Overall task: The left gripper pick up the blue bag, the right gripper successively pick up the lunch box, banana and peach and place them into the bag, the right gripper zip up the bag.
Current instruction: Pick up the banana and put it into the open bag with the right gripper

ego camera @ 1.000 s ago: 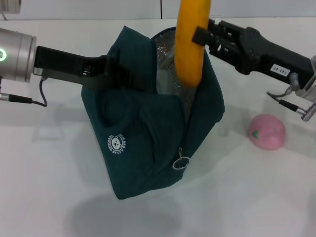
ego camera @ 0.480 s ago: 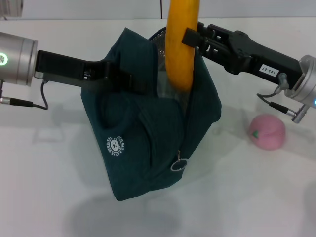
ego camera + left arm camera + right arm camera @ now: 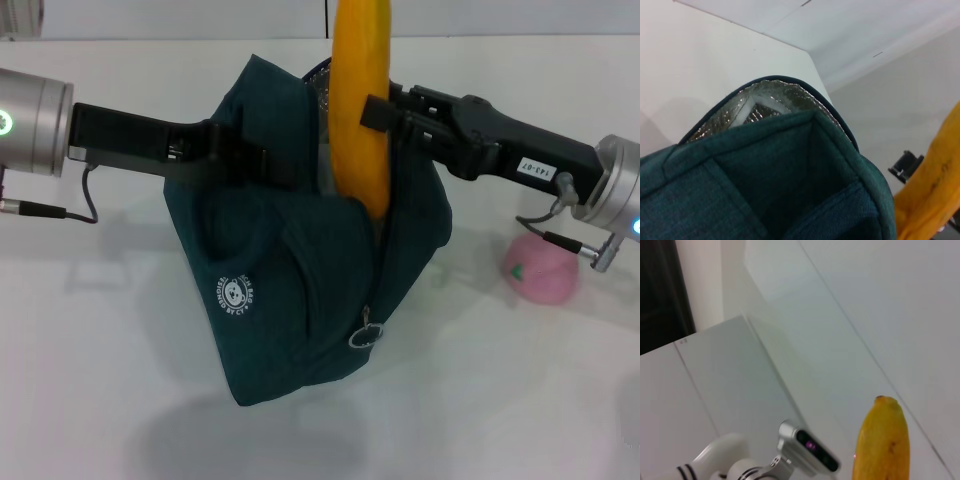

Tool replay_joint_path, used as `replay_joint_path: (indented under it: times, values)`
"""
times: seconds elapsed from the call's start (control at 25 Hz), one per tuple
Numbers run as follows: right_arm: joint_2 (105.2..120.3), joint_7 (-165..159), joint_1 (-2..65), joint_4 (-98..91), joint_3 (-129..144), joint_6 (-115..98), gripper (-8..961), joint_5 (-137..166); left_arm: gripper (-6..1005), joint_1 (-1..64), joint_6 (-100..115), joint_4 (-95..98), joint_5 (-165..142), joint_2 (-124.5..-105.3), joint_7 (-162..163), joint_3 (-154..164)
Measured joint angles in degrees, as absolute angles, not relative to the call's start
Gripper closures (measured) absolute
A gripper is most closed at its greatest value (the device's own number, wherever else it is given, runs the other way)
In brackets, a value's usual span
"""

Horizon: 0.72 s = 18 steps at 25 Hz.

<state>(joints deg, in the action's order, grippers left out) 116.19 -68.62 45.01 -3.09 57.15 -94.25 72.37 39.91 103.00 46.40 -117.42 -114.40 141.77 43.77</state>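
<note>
The blue bag point(image 3: 290, 290) hangs above the table, and my left gripper point(image 3: 262, 163) is shut on its upper edge from the left. Its top is open, showing silver lining point(image 3: 335, 150). The banana point(image 3: 360, 110) stands upright with its lower end inside the opening. My right gripper point(image 3: 388, 112) is shut on the banana from the right. The pink peach point(image 3: 545, 270) lies on the table at the right, partly behind the right arm. The lunch box is partly in view inside the bag. The left wrist view shows the bag's rim point(image 3: 790, 120) and the banana point(image 3: 930, 190); the right wrist view shows the banana's top point(image 3: 882, 440).
The white table point(image 3: 520, 400) spreads under and around the hanging bag. The metal ring zipper pull point(image 3: 367, 334) dangles on the bag's front right side. A cable point(image 3: 60, 205) runs under the left arm.
My right gripper has moved left and down with the banana, whose lower end now sits deeper in the bag's opening. The left gripper and the bag have hardly moved.
</note>
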Motion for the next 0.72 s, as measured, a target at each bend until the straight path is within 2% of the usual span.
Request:
replay_joint_path:
  times: [0.72]
  values:
    - [116.19, -68.7, 44.26, -3.75, 60.41, -95.45, 519, 71.83, 966, 39.17, 102.95, 46.4, -117.32, -114.26, 141.77, 43.68]
